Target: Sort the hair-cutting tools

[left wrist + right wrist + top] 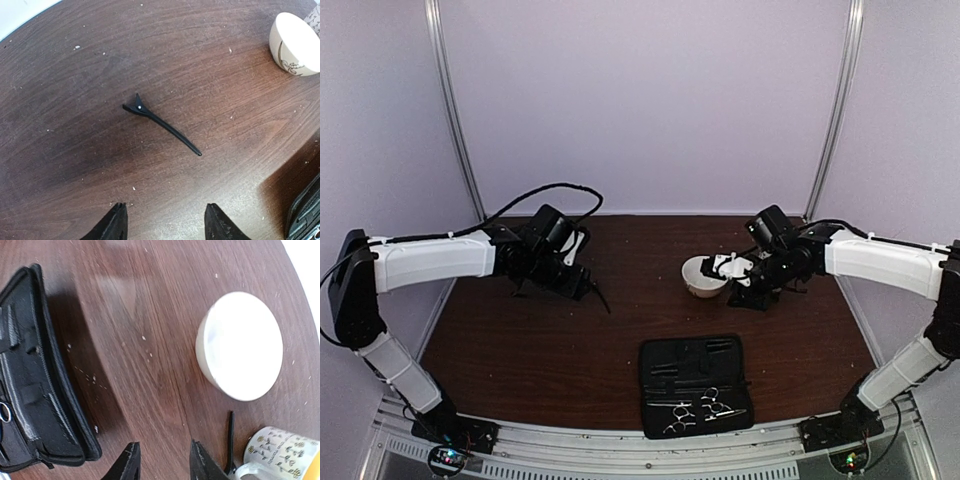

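Beside the white bowl (pixel 240 347) and mug (pixel 280 451), right pincer (pixel 162 452) gapes empty; left pincer (pixel 165 212) gapes near a black clip (pixel 162 125).

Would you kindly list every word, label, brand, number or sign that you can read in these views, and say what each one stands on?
There is no readable text in any view.
mug: small repeated dark motifs, too small to read as letters.
white bowl: a dark curly drawing on its side, no words.
black case: no label shows.
scissors: too small to tell any marking.
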Tool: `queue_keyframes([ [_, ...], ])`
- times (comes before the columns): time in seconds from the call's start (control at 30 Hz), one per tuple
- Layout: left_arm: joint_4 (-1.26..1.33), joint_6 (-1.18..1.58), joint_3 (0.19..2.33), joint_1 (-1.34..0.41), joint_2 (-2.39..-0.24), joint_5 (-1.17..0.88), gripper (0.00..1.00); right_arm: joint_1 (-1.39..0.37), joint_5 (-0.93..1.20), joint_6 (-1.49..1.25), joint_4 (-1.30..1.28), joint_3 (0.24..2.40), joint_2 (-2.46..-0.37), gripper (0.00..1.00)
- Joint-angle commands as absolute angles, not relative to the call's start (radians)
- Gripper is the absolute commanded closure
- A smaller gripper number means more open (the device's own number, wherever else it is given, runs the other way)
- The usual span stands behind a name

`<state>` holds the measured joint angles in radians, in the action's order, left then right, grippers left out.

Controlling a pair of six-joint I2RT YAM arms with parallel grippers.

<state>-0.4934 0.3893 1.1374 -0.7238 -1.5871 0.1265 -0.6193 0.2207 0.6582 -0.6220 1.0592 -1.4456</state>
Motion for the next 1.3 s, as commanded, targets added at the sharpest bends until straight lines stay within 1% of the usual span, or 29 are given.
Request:
queue_keyframes([
  [0.0,-0.468,0.391,1.126,-0.726,-1.572,0.168,0.44,-0.596,0.267,0.645,-0.642,1.021,-1.462,0.67],
  [0.13,-0.518,0.358,1.183,-0.716,-1.637,0.196,0.50,-0.596,0.293,0.620,-0.643,1.019,-1.458,0.67],
  [0.23,-0.571,0.302,1.265,-0.700,-1.701,0.218,0.51,-0.597,0.320,0.618,-0.645,1.013,-1.450,0.67],
  [0.27,-0.572,0.290,1.284,-0.683,-1.727,0.181,0.50,-0.599,0.328,0.618,-0.647,1.012,-1.450,0.67],
  [0.33,-0.583,0.274,1.332,-0.636,-1.772,0.099,0.46,-0.602,0.340,0.618,-0.653,1.012,-1.451,0.67],
  [0.43,-0.583,0.270,1.407,-0.593,-1.832,0.050,0.38,-0.608,0.358,0.620,-0.661,1.012,-1.453,0.67],
  [0.6,-0.567,0.228,1.533,-0.552,-1.950,-0.106,0.34,-0.627,0.366,0.628,-0.669,1.012,-1.450,0.67],
  [0.7,-0.577,0.197,1.616,-0.552,-2.030,-0.157,0.32,-0.632,0.364,0.633,-0.672,1.009,-1.448,0.67],
  [0.8,-0.610,0.180,1.696,-0.548,-2.101,-0.162,0.31,-0.631,0.362,0.635,-0.673,1.009,-1.450,0.67],
  [0.97,-0.648,0.159,1.768,-0.530,-2.194,-0.169,0.31,-0.635,0.362,0.641,-0.678,1.009,-1.450,0.67],
  [1.27,-0.658,0.135,1.752,-0.524,-2.229,-0.208,0.31,-0.637,0.364,0.651,-0.687,1.013,-1.469,0.67],
])
